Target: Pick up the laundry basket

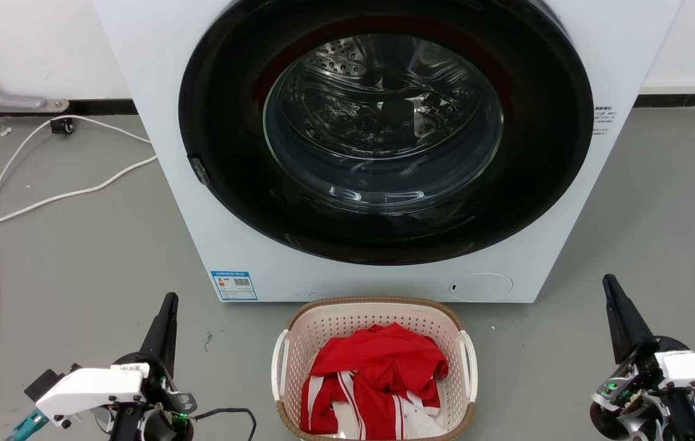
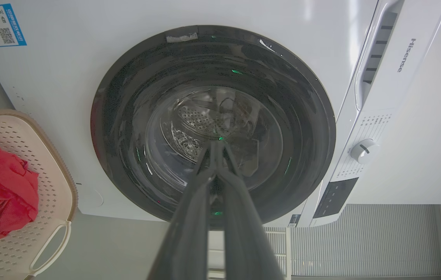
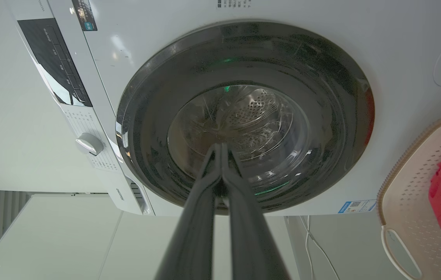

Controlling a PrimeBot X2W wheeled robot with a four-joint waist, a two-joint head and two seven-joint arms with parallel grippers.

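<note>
While fingers [image 1: 163,331] flank it, laundry basket [image 1: 347,321] lies untouched.

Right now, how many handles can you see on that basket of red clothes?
2. One white handle sits on the laundry basket's left side, toward the left gripper; the other on its right side, toward the right gripper. None looks hidden.

Bright, even light, glare on door glass [image 1: 384,122] (wrist views warped).
</note>
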